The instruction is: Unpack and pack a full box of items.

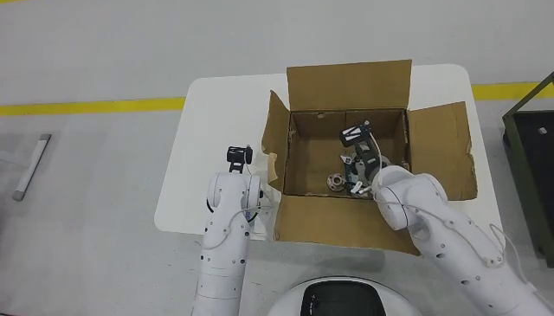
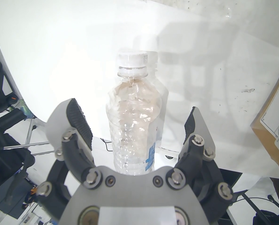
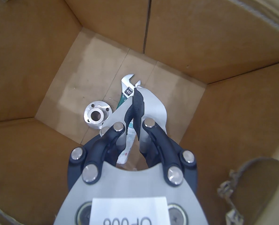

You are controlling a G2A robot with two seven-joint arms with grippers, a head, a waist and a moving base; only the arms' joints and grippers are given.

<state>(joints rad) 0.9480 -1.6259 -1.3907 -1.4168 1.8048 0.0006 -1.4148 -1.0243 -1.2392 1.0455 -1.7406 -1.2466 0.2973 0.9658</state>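
Left fingers: the left gripper has its fingers spread wide, one on each side of the bottle, and neither pad touches it.
Bottle: clear with a white cap, out on the white desk, beside the box.
Right fingers: the right gripper is closed pad to pad deep inside the box, with nothing visibly pinched.
Left to unpack: the wrench and the flange lie just beside each other on the box floor.
Step, as I judge it: taking the wrench.
Doing it well: open first, straddle the green handle crosswise, avoid the flange, and lift straight up past the flaps.
Risk: the light bottle would roll if a left pad brushes it.
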